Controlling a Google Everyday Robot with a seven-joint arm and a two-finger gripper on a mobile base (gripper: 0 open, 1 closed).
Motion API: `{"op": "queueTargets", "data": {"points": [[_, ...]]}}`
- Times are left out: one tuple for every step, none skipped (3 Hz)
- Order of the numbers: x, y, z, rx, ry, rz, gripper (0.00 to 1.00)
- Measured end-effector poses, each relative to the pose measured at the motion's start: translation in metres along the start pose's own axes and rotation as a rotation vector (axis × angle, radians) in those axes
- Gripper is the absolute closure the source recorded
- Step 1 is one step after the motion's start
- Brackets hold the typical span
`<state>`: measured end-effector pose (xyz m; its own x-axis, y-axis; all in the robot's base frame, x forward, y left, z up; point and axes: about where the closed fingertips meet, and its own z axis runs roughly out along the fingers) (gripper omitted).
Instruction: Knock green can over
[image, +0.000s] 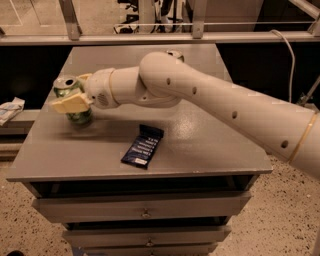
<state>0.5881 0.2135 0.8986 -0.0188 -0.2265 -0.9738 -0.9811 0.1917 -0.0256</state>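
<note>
Stretching in from the right, the white arm reached over the grey cabinet top, which sat above a stack of drawers. A dark blue packet lay flat near the front edge. The green can stood upright at the top's left side. The gripper was at the can, closing, one yellowish finger across its front and the other behind its rim.
</note>
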Motion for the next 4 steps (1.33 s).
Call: {"op": "queueTargets", "data": {"points": [[-0.010, -0.013, -0.028, 0.022, -0.005, -0.025, 0.98], [-0.036, -0.025, -0.055, 0.019, 0.026, -0.095, 1.00], [-0.057, -0.036, -0.080, -0.008, 0.127, -0.186, 1.00], [-0.044, -0.050, -0.092, -0.048, 0.331, -0.280, 1.00]]}}
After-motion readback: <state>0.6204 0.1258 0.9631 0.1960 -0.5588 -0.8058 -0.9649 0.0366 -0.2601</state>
